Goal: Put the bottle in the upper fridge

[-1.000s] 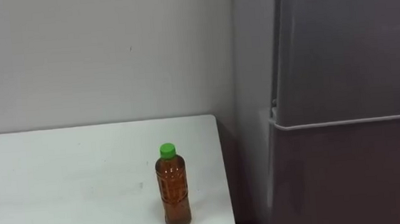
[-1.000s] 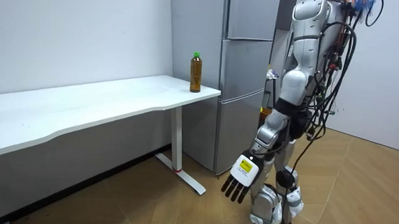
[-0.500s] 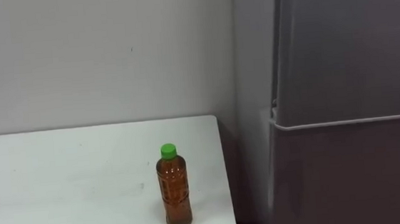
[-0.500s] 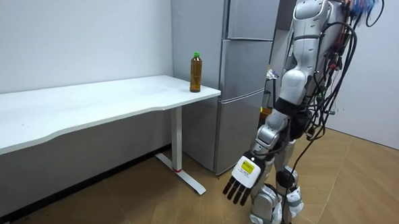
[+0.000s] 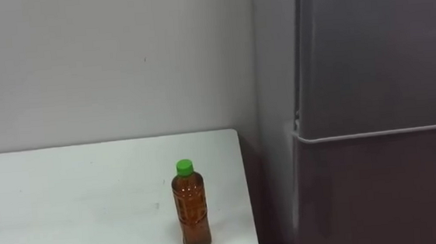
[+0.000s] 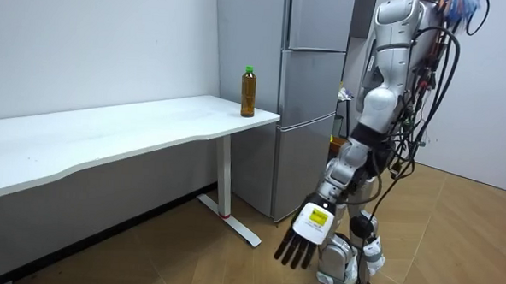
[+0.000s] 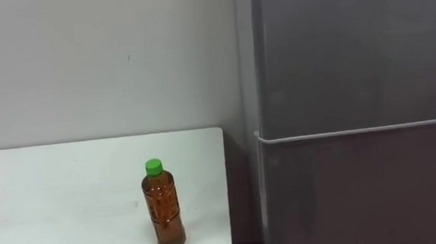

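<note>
Looked like the approach step, nothing grabbed yet. The bottle (image 5: 191, 208) stood upright near the table (image 5: 68, 196) edge, about 6 o'clock in the eye view, with the fridge (image 5: 376, 47) closed at 3 o'clock. The left hand (image 6: 304, 236) hung low, fingers straight and empty. Next up, I'd guess: step closer and reach.

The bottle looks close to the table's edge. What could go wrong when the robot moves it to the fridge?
1. The bottle stands upright near the right edge of the table, next to the gap beside the fridge; a clumsy touch might knock it off.
2. The upper door is shut, so it probably must be opened first, and the left hand hangs open, low and away from the table.
</note>
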Robot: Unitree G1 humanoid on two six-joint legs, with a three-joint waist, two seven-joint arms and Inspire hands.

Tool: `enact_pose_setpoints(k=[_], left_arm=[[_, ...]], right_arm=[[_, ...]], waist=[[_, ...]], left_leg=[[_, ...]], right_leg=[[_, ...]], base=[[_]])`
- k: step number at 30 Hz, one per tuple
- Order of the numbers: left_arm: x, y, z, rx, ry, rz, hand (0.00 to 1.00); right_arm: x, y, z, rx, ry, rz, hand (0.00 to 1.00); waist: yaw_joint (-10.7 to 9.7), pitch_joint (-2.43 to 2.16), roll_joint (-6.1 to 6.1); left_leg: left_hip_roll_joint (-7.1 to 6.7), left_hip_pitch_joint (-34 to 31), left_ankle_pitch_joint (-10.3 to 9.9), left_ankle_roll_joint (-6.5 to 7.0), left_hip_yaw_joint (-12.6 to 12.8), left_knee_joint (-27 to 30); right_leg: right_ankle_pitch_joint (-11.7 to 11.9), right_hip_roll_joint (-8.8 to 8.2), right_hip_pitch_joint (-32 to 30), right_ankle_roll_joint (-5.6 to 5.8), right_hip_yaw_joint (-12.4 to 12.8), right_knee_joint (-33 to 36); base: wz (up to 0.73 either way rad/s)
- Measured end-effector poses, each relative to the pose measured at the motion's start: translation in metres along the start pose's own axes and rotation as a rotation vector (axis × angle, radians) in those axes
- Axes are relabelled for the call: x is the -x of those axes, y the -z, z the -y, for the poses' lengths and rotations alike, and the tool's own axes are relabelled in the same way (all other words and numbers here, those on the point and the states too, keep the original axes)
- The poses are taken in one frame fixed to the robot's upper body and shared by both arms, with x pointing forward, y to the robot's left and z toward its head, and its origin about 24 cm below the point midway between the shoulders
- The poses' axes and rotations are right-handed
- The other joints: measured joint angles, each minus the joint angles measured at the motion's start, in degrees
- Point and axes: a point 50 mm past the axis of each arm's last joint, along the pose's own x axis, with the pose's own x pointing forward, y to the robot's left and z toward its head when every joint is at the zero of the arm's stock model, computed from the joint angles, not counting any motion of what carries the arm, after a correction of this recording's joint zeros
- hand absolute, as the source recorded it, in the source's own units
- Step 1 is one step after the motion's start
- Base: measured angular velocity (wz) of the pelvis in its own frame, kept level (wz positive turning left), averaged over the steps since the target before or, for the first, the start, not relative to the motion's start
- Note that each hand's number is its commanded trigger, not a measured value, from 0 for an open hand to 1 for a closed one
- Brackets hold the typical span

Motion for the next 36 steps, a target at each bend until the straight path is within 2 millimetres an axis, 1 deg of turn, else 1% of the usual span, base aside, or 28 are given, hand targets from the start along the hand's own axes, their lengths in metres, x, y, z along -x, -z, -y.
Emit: enact_pose_setpoints(k=[2, 3, 4, 5, 7, 8, 9, 10, 13, 15, 17, 19, 20, 22, 23, 25, 26, 28, 29, 30, 31, 32, 34, 35, 36], left_arm=[[-0.001, -0.012, 0.001, 0.050, -0.019, 0.041, 0.00], [-0.001, -0.023, 0.001, 0.090, -0.034, 0.080, 0.00], [-0.001, -0.034, 0.001, 0.140, -0.047, 0.126, 0.00], [0.000, -0.039, 0.001, 0.165, -0.050, 0.148, 0.00], [0.003, -0.058, 0.004, 0.258, -0.048, 0.222, 0.00], [0.004, -0.064, 0.005, 0.278, -0.046, 0.241, 0.00], [0.006, -0.075, 0.007, 0.318, -0.044, 0.279, 0.00], [0.008, -0.081, 0.008, 0.336, -0.044, 0.301, 0.00], [0.020, -0.111, 0.008, 0.423, -0.049, 0.441, 0.00], [0.026, -0.123, 0.008, 0.468, -0.049, 0.500, 0.00], [0.033, -0.136, 0.009, 0.501, -0.039, 0.553, 0.00], [0.045, -0.153, 0.008, 0.539, -0.024, 0.633, 0.00], [0.048, -0.157, 0.008, 0.551, -0.021, 0.653, 0.00], [0.062, -0.173, 0.006, 0.601, -0.007, 0.731, 0.00], [0.066, -0.178, 0.006, 0.615, -0.003, 0.753, 0.00], [0.083, -0.194, 0.003, 0.667, 0.022, 0.842, 0.00], [0.087, -0.198, 0.003, 0.676, 0.029, 0.860, 0.00], [0.107, -0.213, -0.002, 0.729, 0.067, 0.956, 0.00], [0.112, -0.217, -0.004, 0.743, 0.075, 0.984, 0.00], [0.122, -0.224, -0.007, 0.752, 0.083, 1.038, 0.00], [0.131, -0.230, -0.010, 0.735, 0.080, 1.098, 0.00], [0.135, -0.232, -0.011, 0.719, 0.075, 1.129, 0.00], [0.153, -0.242, -0.015, 0.672, 0.064, 1.248, 0.00], [0.158, -0.244, -0.016, 0.667, 0.065, 1.277, 0.00], [0.170, -0.249, -0.016, 0.670, 0.073, 1.334, 0.00]], right_arm=[[0.000, -0.001, 0.002, -0.009, 0.007, 0.008, 0.00], [0.000, -0.002, 0.004, -0.007, 0.013, 0.011, 0.00], [0.001, -0.002, 0.006, -0.006, 0.021, 0.018, 0.00], [0.001, -0.003, 0.007, -0.005, 0.023, 0.022, 0.00], [0.001, -0.006, 0.008, 0.007, 0.026, 0.037, 0.00], [0.001, -0.006, 0.008, 0.016, 0.026, 0.038, 0.00], [0.001, -0.007, 0.009, 0.032, 0.026, 0.042, 0.00], [0.001, -0.007, 0.009, 0.037, 0.026, 0.044, 0.00], [0.002, -0.011, 0.009, 0.060, 0.027, 0.067, 0.00], [0.002, -0.013, 0.009, 0.058, 0.028, 0.084, 0.00], [0.003, -0.014, 0.010, 0.062, 0.027, 0.102, 0.00], [0.003, -0.012, 0.011, 0.062, 0.027, 0.104, 0.00], [0.003, -0.013, 0.011, 0.064, 0.026, 0.104, 0.00], [0.003, -0.013, 0.010, 0.080, 0.024, 0.104, 0.00], [0.003, -0.014, 0.009, 0.082, 0.022, 0.105, 0.00], [0.003, -0.013, 0.009, 0.078, 0.020, 0.103, 0.00], [0.003, -0.012, 0.009, 0.077, 0.021, 0.102, 0.00], [0.003, -0.010, 0.008, 0.074, 0.024, 0.097, 0.00], [0.003, -0.009, 0.007, 0.074, 0.024, 0.095, 0.00], [0.002, -0.008, 0.005, 0.071, 0.023, 0.093, 0.00], [0.003, -0.006, 0.006, 0.068, 0.024, 0.090, 0.00], [0.003, -0.006, 0.006, 0.068, 0.023, 0.092, 0.00], [0.003, -0.005, 0.007, 0.062, 0.026, 0.090, 0.00], [0.003, -0.005, 0.007, 0.062, 0.026, 0.090, 0.00], [0.003, -0.006, 0.006, 0.065, 0.025, 0.091, 0.00]], waist=[[0.0, -0.10, 0.42], [0.1, -0.03, 0.46], [0.2, -0.06, 0.63], [0.2, -0.06, 0.79], [0.1, -0.04, 1.27], [0.1, -0.05, 1.30], [0.0, -0.05, 1.30], [0.1, -0.02, 1.34], [0.1, -0.10, 1.12], [0.5, -0.13, 1.20], [1.3, -0.40, 1.16], [1.7, -0.35, 1.20], [1.7, -0.34, 1.23], [1.8, -0.26, 1.35], [1.8, -0.24, 1.34], [1.7, -0.18, 1.20], [1.7, -0.17, 1.37], [1.6, -0.18, 1.24], [1.6, -0.17, 1.17], [1.5, -0.12, 1.00], [1.5, -0.12, 1.17], [1.5, -0.12, 1.17], [1.2, -0.12, 1.23], [1.2, -0.13, 1.27], [1.0, -0.14, 1.38]], left_leg=[[-0.02, -0.1, 0.0, 0.02, -0.1, 0.0], [-0.01, -0.1, 0.0, 0.02, -0.2, 0.0], [-0.01, 0.1, 0.0, 0.02, -0.1, -0.1], [-0.01, 0.1, 0.0, 0.02, -0.1, -0.1], [-0.02, 0.2, 0.0, 0.02, 0.3, -0.2], [-0.01, 0.2, 0.0, 0.02, 0.4, -0.2], [-0.01, 0.2, 0.0, 0.01, 0.4, -0.2], [-0.01, 0.1, 0.0, 0.01, 0.4, -0.2], [-0.02, 0.0, 0.0, 0.01, 0.4, -0.4], [0.02, -0.1, 0.0, -0.01, 0.7, -0.4], [0.08, -0.2, 0.0, -0.02, 0.8, -0.4], [0.07, 0.0, 0.0, -0.02, 0.8, -0.4], [0.06, -0.1, 0.0, -0.02, 0.8, -0.4], [0.02, -0.1, 0.0, -0.01, 0.7, -0.2], [0.02, -0.1, -0.1, 0.00, 0.6, -0.2], [0.00, -0.1, -0.1, 0.07, 0.5, -0.2], [-0.02, 0.0, -0.1, 0.10, 0.4, -0.2], [-0.07, 0.0, -0.1, 0.13, 0.2, -0.1], [-0.07, 0.1, -0.1, 0.13, 0.2, -0.1], [-0.06, 0.1, -0.1, 0.13, 0.2, -0.1], [-0.07, 0.0, -0.2, 0.15, 0.2, -0.1], [-0.08, 0.0, -0.2, 0.17, 0.2, -0.1], [-0.10, -0.2, -0.2, 0.20, 0.1, -0.1], [-0.10, -0.4, -0.2, 0.20, 0.0, 0.0], [-0.09, -1.0, -0.5, 0.21, -0.4, 0.6]], right_leg=[[0.0, -0.02, -0.1, 0.01, 0.0, 0.0], [0.0, -0.01, -0.1, 0.03, 0.0, 0.0], [-0.1, -0.02, 0.0, 0.04, 0.0, 0.1], [-0.1, -0.02, 0.0, 0.04, 0.1, 0.1], [-0.1, -0.01, -0.1, 0.04, 0.3, 0.1], [-0.1, 0.00, -0.1, 0.04, 0.4, 0.1], [-0.1, 0.00, -0.1, 0.04, 0.3, 0.1], [-0.1, 0.01, -0.2, 0.04, 0.3, 0.1], [-0.1, 0.03, -0.4, 0.06, 0.6, 0.0], [-0.1, 0.09, -0.8, 0.08, 1.0, 0.1], [-0.1, 0.14, -1.1, 0.04, 1.4, 0.6], [-0.1, 0.10, -1.0, 0.05, 1.5, 0.8], [-0.1, 0.10, -1.0, 0.05, 1.4, 0.8], [-0.1, 0.06, -1.0, 0.06, 1.5, 0.8], [-0.1, 0.07, -1.0, 0.07, 1.5, 0.8], [-0.1, 0.06, -1.0, 0.14, 1.6, 0.8], [-0.2, 0.04, -1.0, 0.15, 1.6, 0.8], [-0.2, 0.01, -1.0, 0.18, 1.5, 0.9], [-0.2, 0.01, -1.0, 0.17, 1.5, 0.9], [-0.2, 0.02, -1.0, 0.17, 1.6, 0.9], [-0.2, 0.02, -1.0, 0.17, 1.6, 0.8], [-0.2, 0.01, -1.0, 0.18, 1.6, 0.8], [-0.2, 0.00, -1.1, 0.18, 1.4, 0.8], [-0.2, 0.00, -1.1, 0.18, 1.3, 0.8], [-0.2, 0.03, -1.3, 0.18, 1.0, 0.8]], base=[[0.00], [0.00], [0.00], [-0.04], [-0.04], [0.00], [0.00], [0.00], [-0.03], [-0.11], [-0.11], [0.00], [0.00], [0.00], [0.00], [0.00], [0.00], [0.00], [0.00], [0.00], [0.00], [0.00], [0.04], [0.09], [0.14]])
